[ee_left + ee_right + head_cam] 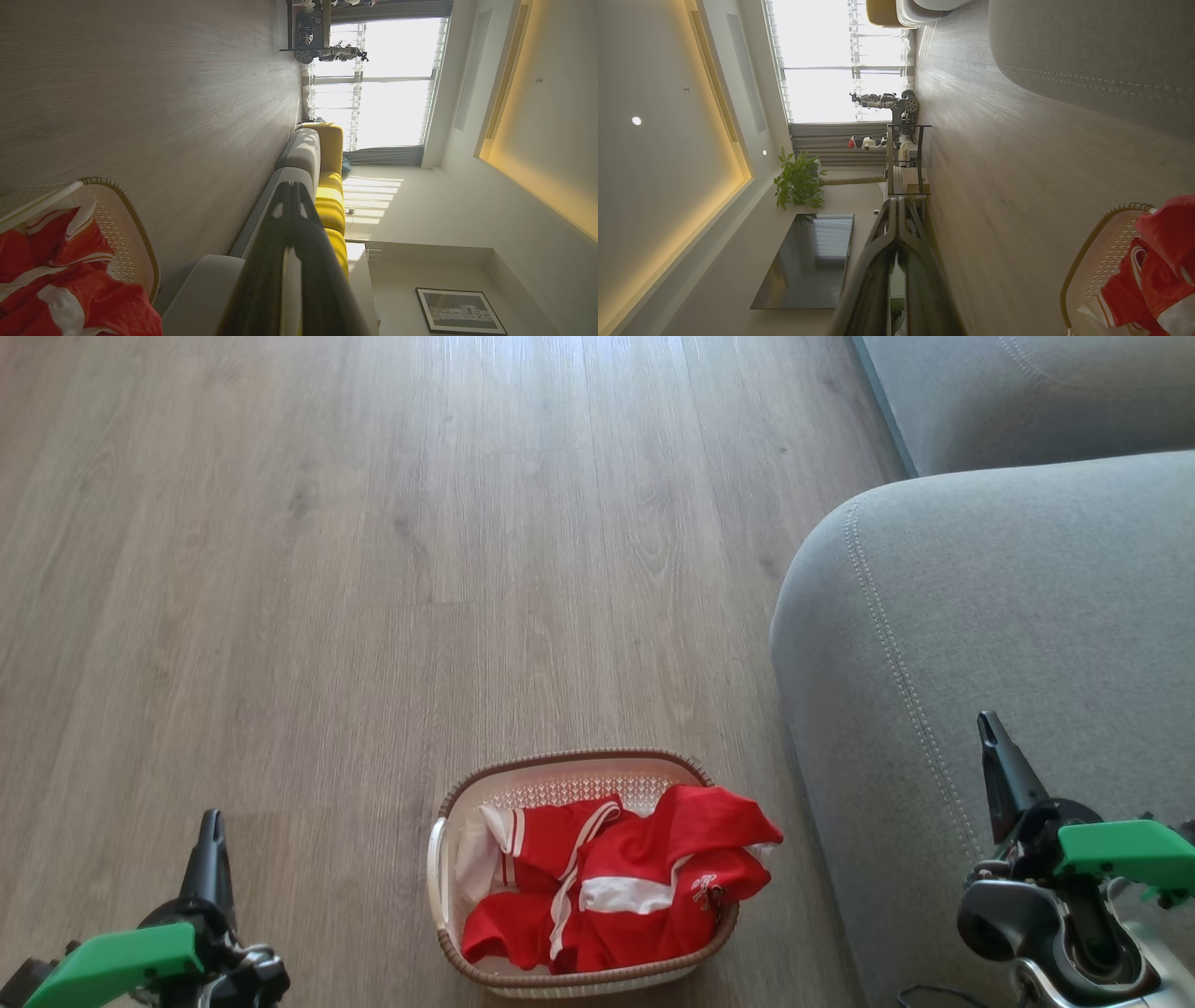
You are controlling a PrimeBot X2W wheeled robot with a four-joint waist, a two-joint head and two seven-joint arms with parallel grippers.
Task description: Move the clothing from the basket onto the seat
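Red clothing [616, 891] with white panels and stripes lies crumpled in the white basket [560, 784] with a brown rim, on the floor near the bottom middle of the head view; one red fold drapes over the right rim. The grey seat [1008, 644] rises right of the basket. My left gripper [211, 823] is shut and empty at lower left, clear of the basket. My right gripper [986, 725] is shut and empty at lower right, above the seat. The wrist views show the clothing [70, 284] [1157, 261], each beside shut fingers [292, 205] [899, 210].
Wooden floor [373, 569] stretches left of and beyond the basket. A second grey cushion [1027, 392] sits at top right. Across the room the right wrist view shows a dark screen [808, 261], a plant [798, 179] and a shelf unit [906, 158] by the window.
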